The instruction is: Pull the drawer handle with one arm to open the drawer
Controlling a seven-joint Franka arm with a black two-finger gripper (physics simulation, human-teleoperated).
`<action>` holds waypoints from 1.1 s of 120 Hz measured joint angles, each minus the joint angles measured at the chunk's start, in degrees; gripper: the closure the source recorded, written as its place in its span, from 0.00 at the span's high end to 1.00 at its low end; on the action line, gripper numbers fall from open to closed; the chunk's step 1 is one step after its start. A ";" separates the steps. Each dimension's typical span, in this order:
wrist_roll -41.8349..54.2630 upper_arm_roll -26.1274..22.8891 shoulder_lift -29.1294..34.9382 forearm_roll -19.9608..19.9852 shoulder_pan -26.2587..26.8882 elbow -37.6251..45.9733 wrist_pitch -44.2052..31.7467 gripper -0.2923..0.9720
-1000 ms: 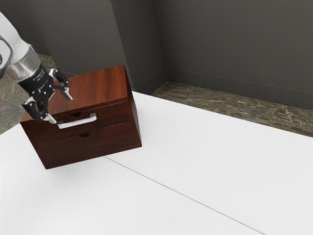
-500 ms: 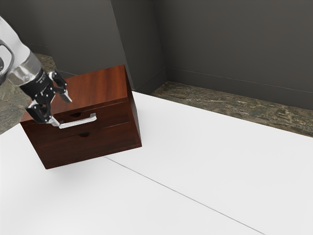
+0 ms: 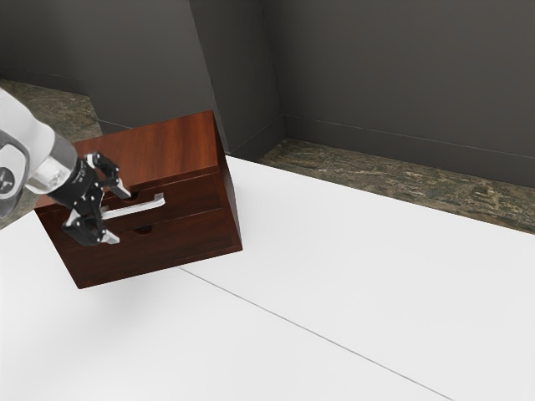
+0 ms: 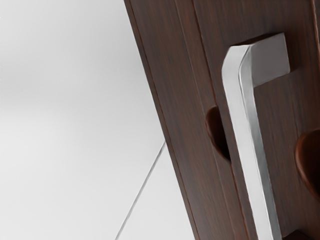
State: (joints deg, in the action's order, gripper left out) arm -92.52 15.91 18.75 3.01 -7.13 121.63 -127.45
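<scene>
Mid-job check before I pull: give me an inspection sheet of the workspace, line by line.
Surface: white table, crossed by one thin seam line.
Job's things: dark wooden cabinet with two drawers; top drawer looks flush with the front, not yet open; its silver handle is a horizontal bar.
Clutter: nothing seen.
Grippers: gripper open, straddling the handle's end at the exterior view's left, not closed on it.
Cables: nothing seen.
Surroundings: dark grey walls, mottled stone floor.
</scene>
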 joint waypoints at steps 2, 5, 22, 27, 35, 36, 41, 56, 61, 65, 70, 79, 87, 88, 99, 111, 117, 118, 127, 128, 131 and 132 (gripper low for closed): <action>-0.16 -0.02 0.13 -0.02 -0.02 0.36 -0.40 0.75; -0.39 -0.03 0.30 -0.06 -0.05 0.99 -0.96 0.75; -1.52 -0.06 1.02 -0.30 -0.85 3.38 -3.97 0.75; -1.80 -0.04 0.76 -0.42 -1.14 3.50 -4.95 0.75; -2.22 0.02 0.20 -0.55 -1.33 3.54 -6.17 0.75; -2.27 0.02 0.12 -0.56 -1.34 3.55 -6.30 0.75; -2.50 0.01 -0.32 -0.61 -1.37 3.55 -7.00 0.75; -3.11 0.08 -0.96 -0.72 -1.40 3.62 -8.59 0.75; -3.28 0.08 -1.14 -0.75 -1.40 3.66 -8.99 0.75; -3.42 0.08 -1.33 -0.76 -1.40 3.74 -9.28 0.75; -3.57 0.09 -1.49 -0.78 -1.40 3.89 -9.61 0.75; -3.83 0.09 -1.81 -0.79 -1.40 4.16 -10.14 0.75; -4.04 0.09 -2.02 -0.80 -1.37 4.52 -10.59 0.75; -4.06 0.09 -2.06 -0.80 -1.36 4.54 -10.63 0.75; -4.31 0.02 -2.62 -0.78 -1.32 4.74 -11.07 0.75; -4.54 0.01 -2.80 -0.75 -1.32 4.96 -11.37 0.75; -4.64 0.00 -2.85 -0.75 -1.32 5.03 -11.47 0.75; -4.66 0.00 -2.86 -0.75 -1.32 5.03 -11.49 0.75; -4.99 0.00 -2.93 -0.75 -1.31 5.04 -11.60 0.75; -5.04 0.02 -2.93 -0.75 -1.31 5.04 -11.61 0.75; -5.17 0.01 -2.94 -0.74 -1.31 5.04 -11.64 0.75; -5.22 0.01 -2.94 -0.74 -1.31 5.04 -11.64 0.75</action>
State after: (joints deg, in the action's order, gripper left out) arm -97.74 15.92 15.81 2.27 -8.44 126.67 -139.10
